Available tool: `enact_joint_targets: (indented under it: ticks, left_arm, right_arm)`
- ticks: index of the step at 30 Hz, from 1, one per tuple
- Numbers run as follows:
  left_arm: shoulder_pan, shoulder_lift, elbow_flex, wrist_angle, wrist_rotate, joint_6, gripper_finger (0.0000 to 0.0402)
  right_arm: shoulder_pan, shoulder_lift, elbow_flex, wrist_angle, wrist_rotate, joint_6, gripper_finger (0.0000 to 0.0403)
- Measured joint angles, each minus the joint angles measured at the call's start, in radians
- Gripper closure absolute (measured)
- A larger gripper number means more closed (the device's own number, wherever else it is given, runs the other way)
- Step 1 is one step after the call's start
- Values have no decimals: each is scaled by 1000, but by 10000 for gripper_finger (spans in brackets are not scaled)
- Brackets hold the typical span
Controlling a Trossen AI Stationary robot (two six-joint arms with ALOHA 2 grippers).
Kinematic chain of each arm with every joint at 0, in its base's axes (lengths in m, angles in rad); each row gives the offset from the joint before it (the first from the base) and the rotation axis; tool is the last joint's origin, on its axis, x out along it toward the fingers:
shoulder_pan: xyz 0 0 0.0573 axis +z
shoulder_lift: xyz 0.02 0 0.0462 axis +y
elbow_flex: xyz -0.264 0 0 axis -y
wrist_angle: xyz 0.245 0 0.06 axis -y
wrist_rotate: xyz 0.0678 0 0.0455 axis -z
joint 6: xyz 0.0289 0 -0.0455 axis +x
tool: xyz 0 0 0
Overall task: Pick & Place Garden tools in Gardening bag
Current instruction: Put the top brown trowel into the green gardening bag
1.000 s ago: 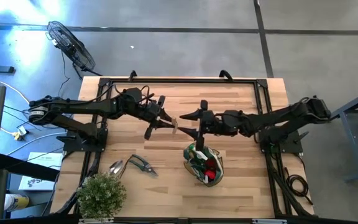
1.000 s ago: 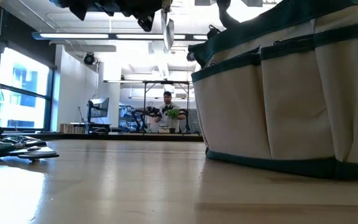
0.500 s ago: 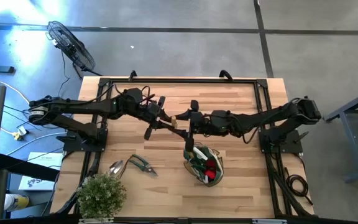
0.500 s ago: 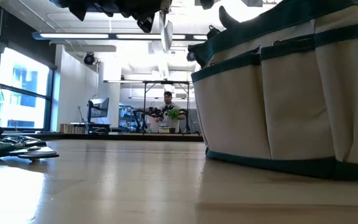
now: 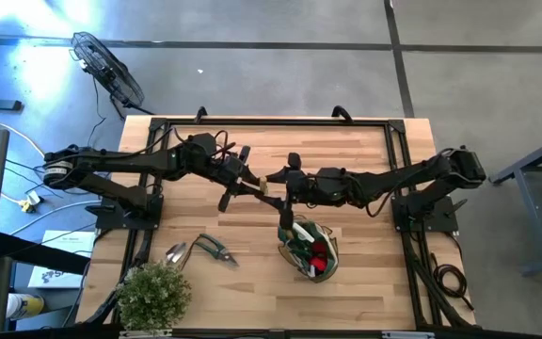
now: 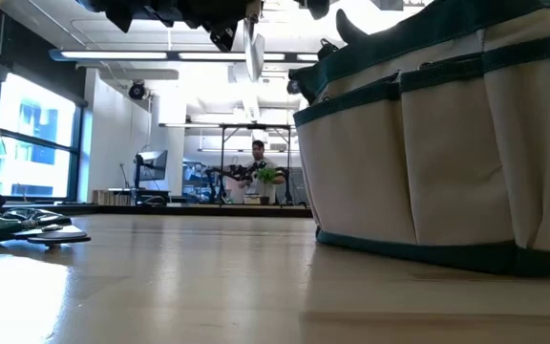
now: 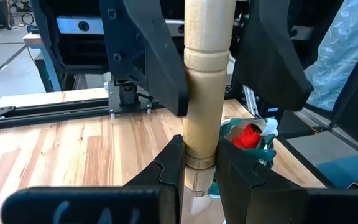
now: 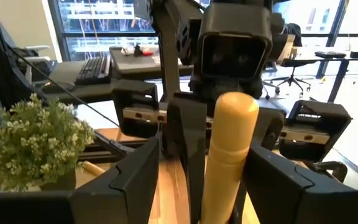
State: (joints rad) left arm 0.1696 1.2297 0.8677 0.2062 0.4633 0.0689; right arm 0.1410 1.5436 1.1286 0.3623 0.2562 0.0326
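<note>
Above table centre: gardening bag point(image 5: 307, 247), soft, nearby; right gripper point(image 5: 287, 181), fingers spread around handle; left gripper point(image 5: 242, 175) clamped on wooden-handled trowel point(image 7: 207, 93), rigid, light, smooth, probably best gripped mid-handle.

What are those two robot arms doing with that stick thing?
They are passing a wooden-handled tool from one to the other above the table. The left gripper is clamped on it, and the right gripper sits open around its handle. The gardening bag waits nearby, already holding some tools.
</note>
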Motion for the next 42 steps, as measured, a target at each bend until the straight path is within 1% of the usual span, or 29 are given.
enact_joint_targets:
  ticks: [31, 35, 42]
  left_arm:
    - [0, 0, 0, -8, 1, 1, 346]
    - [0, 0, 0, -15, 1, 1, 346]
    - [0, 0, 0, -17, 2, 5, 346]
  right_arm:
    - [-14, 0, 0, -15, -1, 1, 199]
    - [-14, 0, 0, -15, -2, 1, 221]
    - [-13, 0, 0, -16, -1, 0, 292]
